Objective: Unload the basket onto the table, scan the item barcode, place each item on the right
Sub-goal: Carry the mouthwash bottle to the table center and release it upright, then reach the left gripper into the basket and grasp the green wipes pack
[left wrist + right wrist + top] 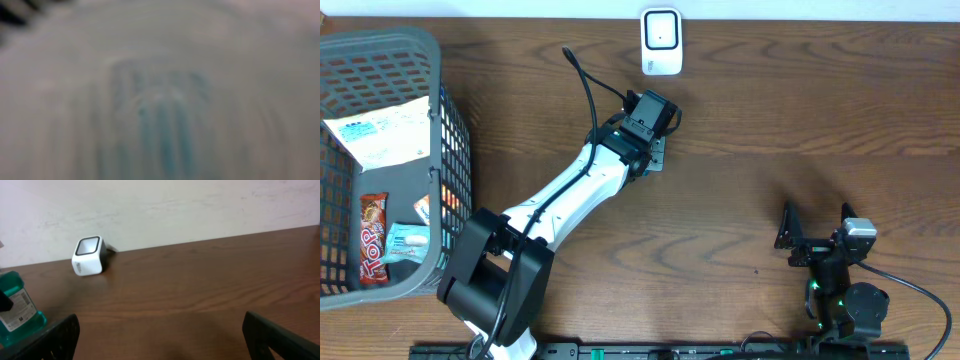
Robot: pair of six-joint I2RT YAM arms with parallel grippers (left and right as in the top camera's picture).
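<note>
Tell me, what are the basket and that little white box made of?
The basket looks like matte grey plastic: its walls are a moulded grid of holes. The little white box, likely the scanner, looks like smooth white plastic with rounded corners and a dark window.

Brown wood table (800,120): 1 white scanner (661,41) at far edge, 1 grey basket (455,160) at left end.
</note>
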